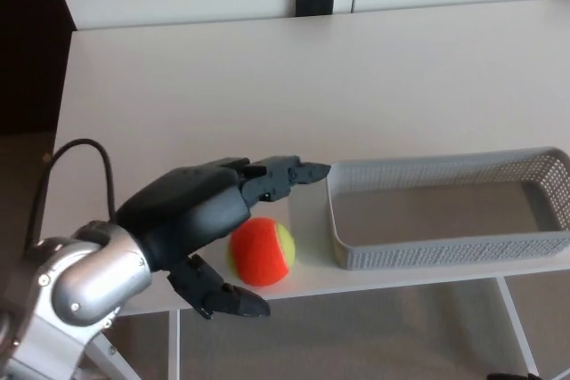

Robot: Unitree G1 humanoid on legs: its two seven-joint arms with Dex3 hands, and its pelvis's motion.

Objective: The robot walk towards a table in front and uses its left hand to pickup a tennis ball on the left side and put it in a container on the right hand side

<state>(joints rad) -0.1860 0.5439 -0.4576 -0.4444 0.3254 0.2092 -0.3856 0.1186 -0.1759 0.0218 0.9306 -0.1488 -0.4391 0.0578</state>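
Item: left hand point(209, 220), open, fingers spread over tennis ball point(263, 251), thumb below, no grip yet. Location: tennis ball at table point(267, 104) front edge, just left of container point(427, 255). Handling: close squarely around it; avoid nudging it off edge.

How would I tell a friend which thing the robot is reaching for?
On the white table, look along the near edge, just left of the grey mesh basket. A ball sits there between thumb and fingers of the robot's black left hand. It is the only round thing, bright orange with a yellow-green patch.
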